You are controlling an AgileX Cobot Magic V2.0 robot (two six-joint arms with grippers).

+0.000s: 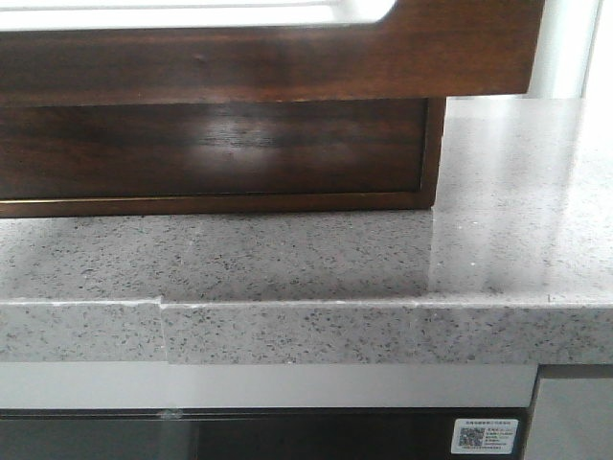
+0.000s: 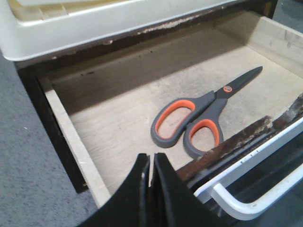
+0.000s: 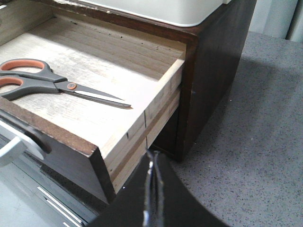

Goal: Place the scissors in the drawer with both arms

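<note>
Left wrist camera shows me the scissors lying flat on the bare plywood floor of the open drawer, blades closed, orange-lined handles toward its white pull handle. My left gripper sits pinched together, holding nothing. Right gripper likewise closed and empty, beside the drawer's corner above the speckled countertop.

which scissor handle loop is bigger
The longer oval loop of the scissors, set farther from the white drawer handle; the other loop is rounder and smaller.
</note>
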